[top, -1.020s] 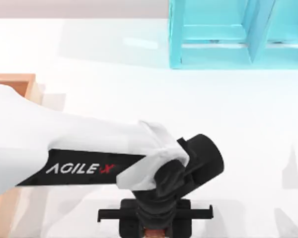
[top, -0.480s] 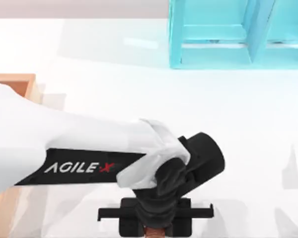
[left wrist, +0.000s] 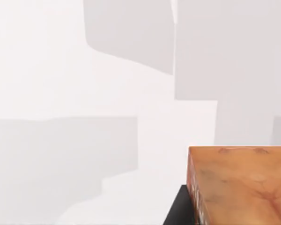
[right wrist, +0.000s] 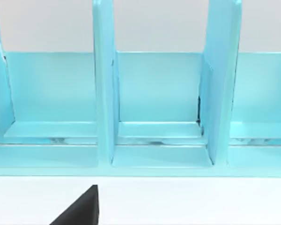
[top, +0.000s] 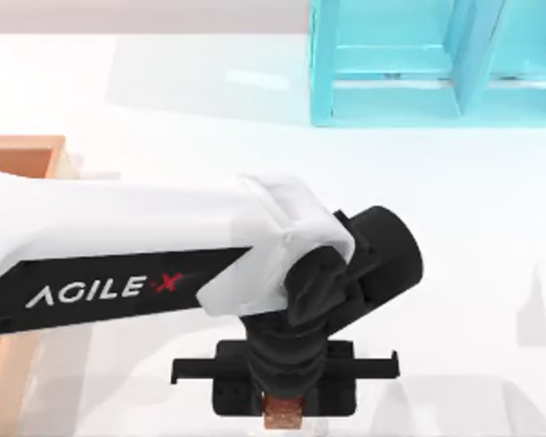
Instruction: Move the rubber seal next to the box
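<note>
The rubber seal, a small reddish-brown mottled chunk, sits between the fingers of my left gripper near the table's front edge, at the middle. That gripper is shut on it. In the left wrist view the rubber seal looms large beside a black finger, above the white table. The box, orange-brown with a pale rim, lies at the far left, mostly hidden under my left arm. A black piece of my right gripper shows in the right wrist view.
A light blue shelf-like frame stands at the back right of the table; the right wrist view faces its compartments. White tabletop stretches between the box and the frame.
My left arm has risen toward the top camera with the seal still held; the gripper looks larger and has shifted slightly back from the front edge.
</note>
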`<state>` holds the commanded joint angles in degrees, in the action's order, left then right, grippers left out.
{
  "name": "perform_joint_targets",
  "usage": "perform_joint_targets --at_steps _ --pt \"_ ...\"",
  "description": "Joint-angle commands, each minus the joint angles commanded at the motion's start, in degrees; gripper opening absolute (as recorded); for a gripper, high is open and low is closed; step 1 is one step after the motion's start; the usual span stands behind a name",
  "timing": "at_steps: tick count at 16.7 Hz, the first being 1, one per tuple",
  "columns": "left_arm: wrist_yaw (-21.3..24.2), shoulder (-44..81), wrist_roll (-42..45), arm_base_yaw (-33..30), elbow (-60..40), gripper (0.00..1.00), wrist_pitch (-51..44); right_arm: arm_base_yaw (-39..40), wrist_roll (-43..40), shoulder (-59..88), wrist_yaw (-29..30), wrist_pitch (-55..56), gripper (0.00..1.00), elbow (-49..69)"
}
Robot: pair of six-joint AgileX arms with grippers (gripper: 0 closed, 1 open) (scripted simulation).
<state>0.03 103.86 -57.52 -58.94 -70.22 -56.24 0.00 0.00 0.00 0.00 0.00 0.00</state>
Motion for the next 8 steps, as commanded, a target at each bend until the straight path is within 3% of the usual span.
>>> perform_joint_targets --at_steps 4,8 --pt "0.0 -0.5 0.9 0.9 0.4 0.00 -0.5 0.0 0.0 0.0 0.0 0.0 1.00 0.0" --pt "0.1 -6.8 8.6 9.5 2.0 0.00 -5.8 0.0 0.0 0.0 0.0 0.0 1.00 0.0"
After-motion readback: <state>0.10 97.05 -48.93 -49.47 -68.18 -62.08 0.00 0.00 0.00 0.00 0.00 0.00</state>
